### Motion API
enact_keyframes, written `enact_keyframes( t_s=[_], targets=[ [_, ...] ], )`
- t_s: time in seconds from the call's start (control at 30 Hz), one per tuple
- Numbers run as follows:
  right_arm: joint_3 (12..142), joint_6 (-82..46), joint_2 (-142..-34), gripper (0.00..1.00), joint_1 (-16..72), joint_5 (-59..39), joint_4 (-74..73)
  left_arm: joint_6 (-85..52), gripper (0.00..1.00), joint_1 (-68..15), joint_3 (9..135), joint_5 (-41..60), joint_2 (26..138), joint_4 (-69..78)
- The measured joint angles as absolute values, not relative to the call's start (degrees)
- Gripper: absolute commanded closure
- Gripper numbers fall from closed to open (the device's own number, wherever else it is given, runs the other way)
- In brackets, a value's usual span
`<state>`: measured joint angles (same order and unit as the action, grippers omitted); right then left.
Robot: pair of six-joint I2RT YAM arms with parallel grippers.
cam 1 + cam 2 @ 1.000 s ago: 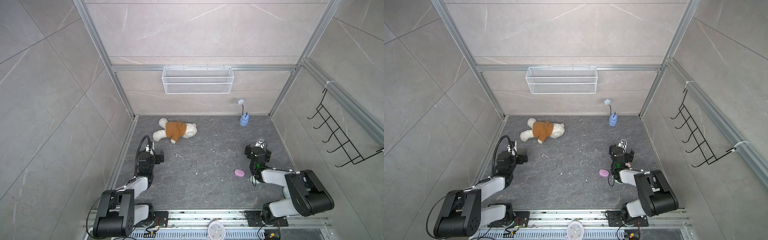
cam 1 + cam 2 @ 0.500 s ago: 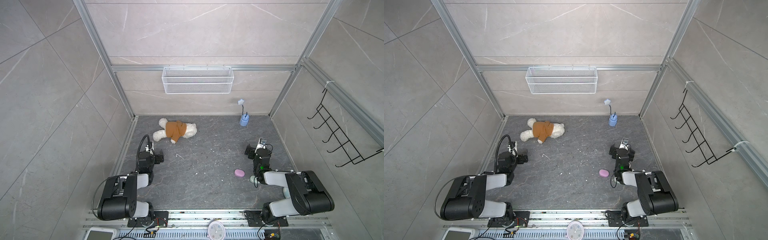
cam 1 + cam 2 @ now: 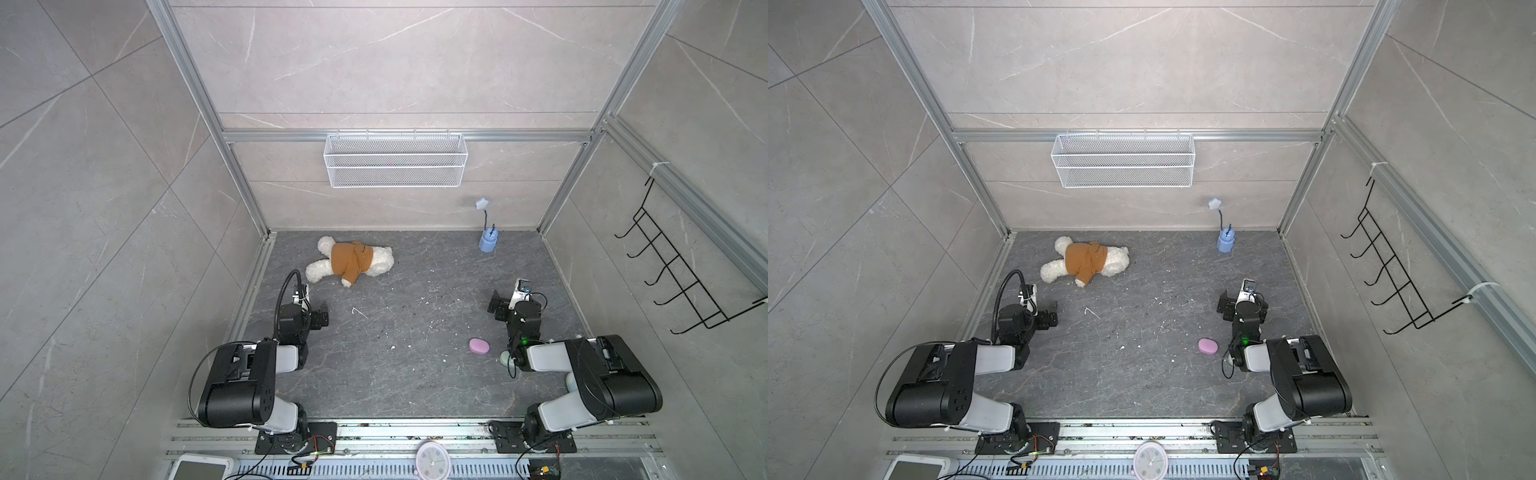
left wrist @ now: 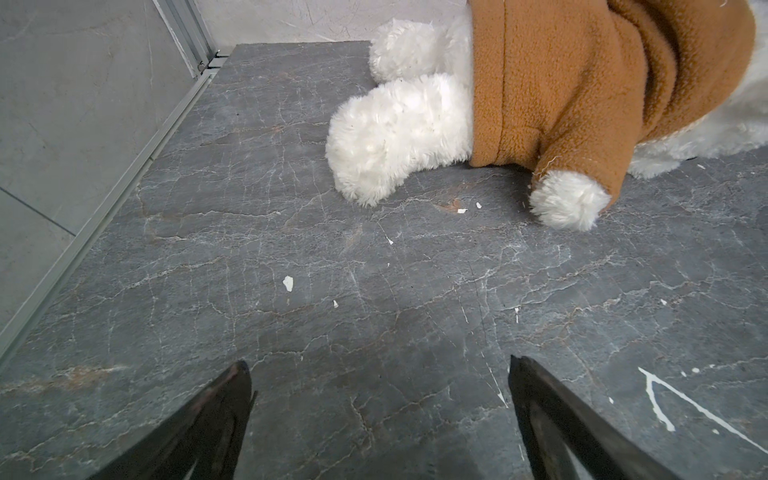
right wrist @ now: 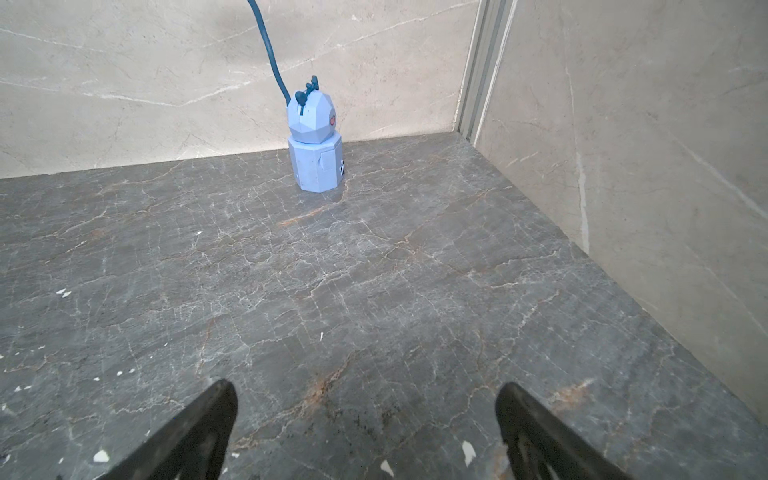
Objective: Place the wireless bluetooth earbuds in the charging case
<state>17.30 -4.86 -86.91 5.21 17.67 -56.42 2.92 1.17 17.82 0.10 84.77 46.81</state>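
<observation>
Left arm (image 3: 249, 374) has swung its big black elbow up and in since a second ago, and a white tablet-looking slab (image 3: 201, 467) has popped up at the near left corner. The right arm (image 3: 598, 374) looks about where it was. Also up front is a round pink-rimmed clock (image 3: 432, 459) on the metal rail. Both arms are folded, elbows back by the rail, forearms low, wrists aimed at the far wall. The bench (image 3: 415, 382) is a dark grey marble-look slab with pale veins and white flecks. The lilac charging case (image 3: 478, 345) is a smooth, shut oval pebble lying flat just beside the right wrist. A pale mint rounded bit (image 3: 504, 358) peeks out under that forearm, can't tell what it is. The earbuds are too tiny to make out here. The left tool (image 4: 378, 363) is spread wide over bare slab, gripping nothing. Same for the right tool (image 5: 365, 385). Further back a fluffy white teddy (image 3: 353, 262) in a brown fleece hoodie lies on its side, and a faceted blue plastic figure (image 3: 487, 243) has a bendy star-tipped stalk. A white wire-mesh basket (image 3: 395, 166) hangs on the far wall.
</observation>
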Motion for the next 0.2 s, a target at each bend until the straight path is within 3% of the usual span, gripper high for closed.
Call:
enact_keyframes(
  t_s=[0.2],
  targets=[
    [17.6,-4.9,-86.9,0.00,5.2,17.7,-56.4,2.9,0.01,1.3,17.8,0.1,84.8,46.8]
  ],
)
